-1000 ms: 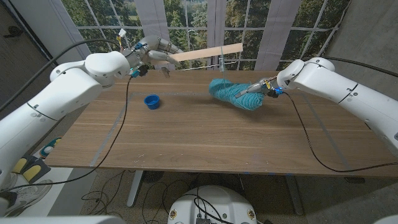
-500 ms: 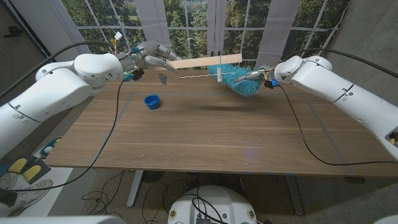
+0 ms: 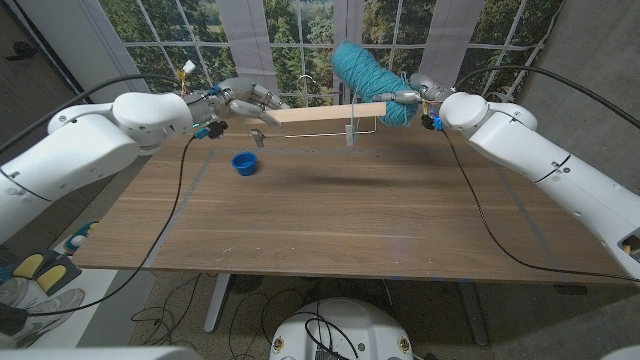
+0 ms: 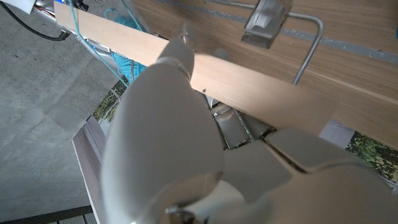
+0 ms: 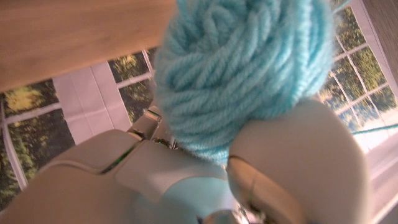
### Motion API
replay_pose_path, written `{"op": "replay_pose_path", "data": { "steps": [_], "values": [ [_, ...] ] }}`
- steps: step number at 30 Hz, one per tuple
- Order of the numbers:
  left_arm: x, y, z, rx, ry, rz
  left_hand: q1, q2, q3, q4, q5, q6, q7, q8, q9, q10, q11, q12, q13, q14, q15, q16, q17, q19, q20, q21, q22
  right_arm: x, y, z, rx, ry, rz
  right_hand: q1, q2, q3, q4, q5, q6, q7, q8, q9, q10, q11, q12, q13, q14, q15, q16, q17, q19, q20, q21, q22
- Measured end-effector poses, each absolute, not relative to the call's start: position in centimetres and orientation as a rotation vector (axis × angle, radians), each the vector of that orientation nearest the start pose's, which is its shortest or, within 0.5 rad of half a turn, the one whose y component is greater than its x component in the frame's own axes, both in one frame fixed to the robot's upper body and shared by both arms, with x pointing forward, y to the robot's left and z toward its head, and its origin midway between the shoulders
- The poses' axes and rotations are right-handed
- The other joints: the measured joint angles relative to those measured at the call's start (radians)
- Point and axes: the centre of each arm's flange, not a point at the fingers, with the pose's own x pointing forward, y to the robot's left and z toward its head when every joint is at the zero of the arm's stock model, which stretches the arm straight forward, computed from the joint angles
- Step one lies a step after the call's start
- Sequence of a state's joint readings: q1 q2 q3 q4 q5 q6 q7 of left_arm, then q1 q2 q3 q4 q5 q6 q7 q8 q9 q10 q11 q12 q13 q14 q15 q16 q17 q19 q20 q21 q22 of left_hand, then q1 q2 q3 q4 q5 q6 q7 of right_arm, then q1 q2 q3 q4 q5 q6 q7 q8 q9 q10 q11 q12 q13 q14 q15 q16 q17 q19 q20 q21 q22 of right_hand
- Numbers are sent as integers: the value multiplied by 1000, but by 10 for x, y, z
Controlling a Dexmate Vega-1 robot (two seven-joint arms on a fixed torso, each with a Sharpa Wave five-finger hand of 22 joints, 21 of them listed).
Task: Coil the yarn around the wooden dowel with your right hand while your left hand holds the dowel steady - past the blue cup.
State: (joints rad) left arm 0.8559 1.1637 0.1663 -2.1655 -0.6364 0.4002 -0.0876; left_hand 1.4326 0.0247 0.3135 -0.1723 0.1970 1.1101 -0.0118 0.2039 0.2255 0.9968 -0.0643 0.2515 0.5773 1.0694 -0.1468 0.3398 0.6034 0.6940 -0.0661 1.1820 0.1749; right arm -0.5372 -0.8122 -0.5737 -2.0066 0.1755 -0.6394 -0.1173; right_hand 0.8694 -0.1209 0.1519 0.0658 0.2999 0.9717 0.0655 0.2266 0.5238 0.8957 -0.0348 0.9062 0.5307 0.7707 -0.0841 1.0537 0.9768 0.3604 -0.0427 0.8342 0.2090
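- My left robot hand (image 3: pixel 243 97) is gripping 1 end of the wooden dowel (image 3: pixel 330 113), held up level above the far edge of the surface (image 3: pixel 330 215).
- Right robot hand (image 3: pixel 408 97) has the teal yarn (image 3: pixel 362 72) skein clutched, lifted just above the dowel's other end.
- Some strands hang from the skein down to the dowel.
- Blue cup (image 3: pixel 244 162) sits on the surface, below and nearer me than the left robot hand.
- Metal rod with clips hangs under the dowel.
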Motion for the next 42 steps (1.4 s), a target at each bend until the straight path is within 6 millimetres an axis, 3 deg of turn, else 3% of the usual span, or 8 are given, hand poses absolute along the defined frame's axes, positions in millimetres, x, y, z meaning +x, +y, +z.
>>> {"op": "replay_pose_path", "data": {
  "steps": [8,9,12,15,23,24,32,42],
  "values": [
    [481,280,145,733,-492,-322,0,0,0,0,-2,0,0,6,5,0,0,0,0,0,0,0,3,-1,1,6,0,540,-207,158,-784,-704,-99,0,0,-8,8,8,0,0,-7,-1,-1,-1,0,0,0,0,-10,3,0,0,2,-2],
    [481,280,143,736,-485,-323,0,0,0,0,-2,0,0,6,5,0,0,0,0,0,0,0,3,-2,1,6,0,530,-208,167,-773,-795,-164,0,0,-8,8,8,0,0,-8,-1,-1,-1,0,0,0,0,-11,5,0,0,2,-4],
    [482,281,142,737,-481,-321,1,1,0,0,-3,0,0,6,5,0,0,-1,0,0,0,-1,3,-2,2,6,0,530,-208,159,-756,-784,-158,0,0,-10,10,8,-2,-2,-8,-1,-1,-1,0,0,0,0,-14,8,0,0,10,-5],
    [484,280,140,741,-473,-321,1,1,0,0,-4,0,0,6,5,0,0,-4,0,0,0,-1,3,-2,1,6,0,513,-209,168,-728,-925,-241,0,0,-12,12,15,-8,-8,-8,-1,-5,-5,-2,0,0,0,-25,9,0,0,10,-5],
    [485,282,139,747,-460,-313,1,1,0,0,-4,0,0,6,5,0,0,-4,0,0,0,-4,3,-2,2,6,0,515,-222,153,-687,-889,-260,3,-3,-25,24,26,-27,-27,-9,-5,-17,-17,-14,0,-18,3,-68,-4,0,0,18,-9],
    [488,280,141,746,-462,-316,1,1,0,0,-4,0,0,5,5,0,0,-4,0,0,0,-4,3,-2,1,6,0,491,-213,167,-654,-1067,-267,3,-3,-28,27,29,-30,-30,-12,-5,-17,-17,-15,0,-19,2,-70,-5,0,0,18,-9],
    [493,279,141,745,-448,-311,1,1,4,-4,0,0,0,5,5,0,0,-4,0,0,0,-4,6,-2,2,6,0,466,-207,171,-641,-1172,-217,3,-3,-32,39,37,-30,-30,-15,-5,-17,-17,-21,0,-19,2,-89,-5,0,0,18,-9],
    [502,279,140,717,-428,-247,1,1,4,-4,0,0,0,4,4,0,0,-8,1,2,-2,-8,6,-2,2,13,-1,425,-177,164,-862,-1243,-192,3,-3,-36,43,44,-30,-30,-15,-10,-17,-17,-26,0,-19,2,-100,-4,0,0,18,-14]
  ]
}}
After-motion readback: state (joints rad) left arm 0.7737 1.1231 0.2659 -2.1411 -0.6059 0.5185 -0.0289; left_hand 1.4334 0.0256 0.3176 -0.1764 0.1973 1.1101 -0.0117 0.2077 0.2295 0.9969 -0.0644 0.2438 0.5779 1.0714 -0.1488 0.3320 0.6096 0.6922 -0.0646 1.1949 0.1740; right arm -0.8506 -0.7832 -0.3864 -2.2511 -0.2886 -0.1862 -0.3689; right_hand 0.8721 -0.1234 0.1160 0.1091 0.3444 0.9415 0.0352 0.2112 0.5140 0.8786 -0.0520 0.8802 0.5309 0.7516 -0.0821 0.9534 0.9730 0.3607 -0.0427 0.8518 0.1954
